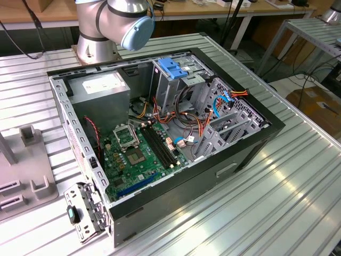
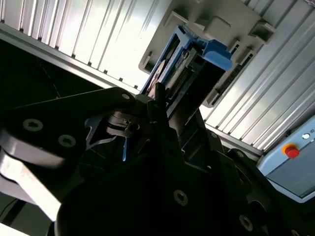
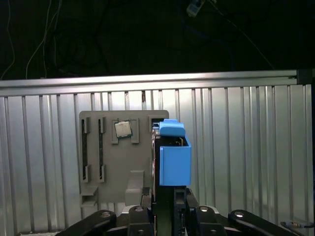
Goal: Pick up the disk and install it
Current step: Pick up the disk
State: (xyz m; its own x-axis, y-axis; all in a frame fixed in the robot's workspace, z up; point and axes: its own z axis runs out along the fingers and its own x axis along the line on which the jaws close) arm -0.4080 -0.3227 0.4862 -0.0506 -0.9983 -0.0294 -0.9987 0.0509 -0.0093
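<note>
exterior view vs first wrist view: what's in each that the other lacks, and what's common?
Exterior view: open computer case with green motherboard and grey power-supply box, arm beyond it. First wrist view: the disk, blue rails, held up above the grey holder, a small chip on that holder, the hand holding the disk. Both: ribbed metal table, grey holder.

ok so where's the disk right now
In the first wrist view the disk is held in the gripper, up above the grey holder and the ribbed metal table.
</note>
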